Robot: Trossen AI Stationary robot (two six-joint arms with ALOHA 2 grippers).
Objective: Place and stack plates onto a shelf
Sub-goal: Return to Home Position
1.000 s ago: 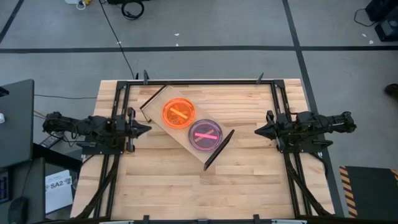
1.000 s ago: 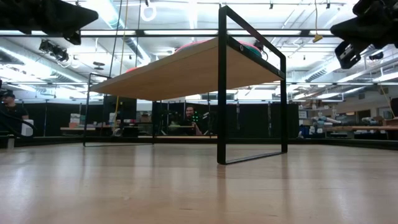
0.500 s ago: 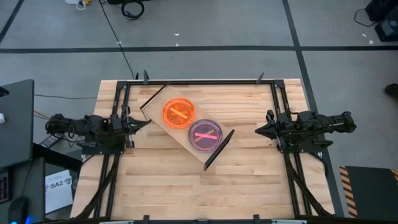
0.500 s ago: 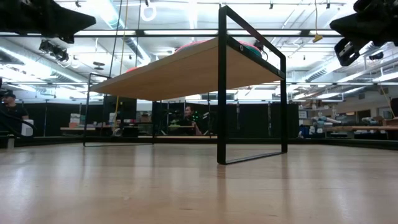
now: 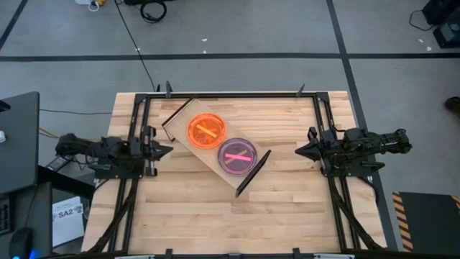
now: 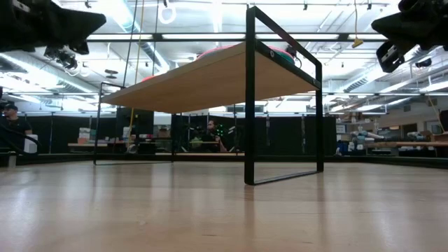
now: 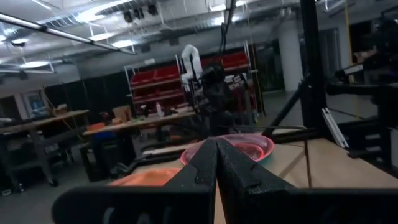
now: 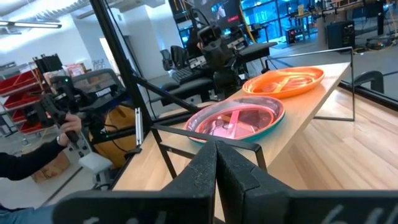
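High: flat light-wood shelf [image 5: 185, 122] with dark end panels mid-table, long axis 10-to-4 o'clock; orange translucent plate [image 5: 207, 131] toward 10, pink translucent plate [image 5: 238, 155] toward 4; left gripper [image 5: 169, 150] at 9, right gripper [image 5: 298, 151] at 3 | Low: shelf underside visible | Wrists: both grippers' fingers pressed together, empty.

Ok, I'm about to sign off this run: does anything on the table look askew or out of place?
Only the shelf stands out: it lies diagonal to the tabletop's edges. The orange-topped stack and pink-topped stack sit flat on it, side by side. The left end effector and the right end effector wait shut at the tabletop's sides.
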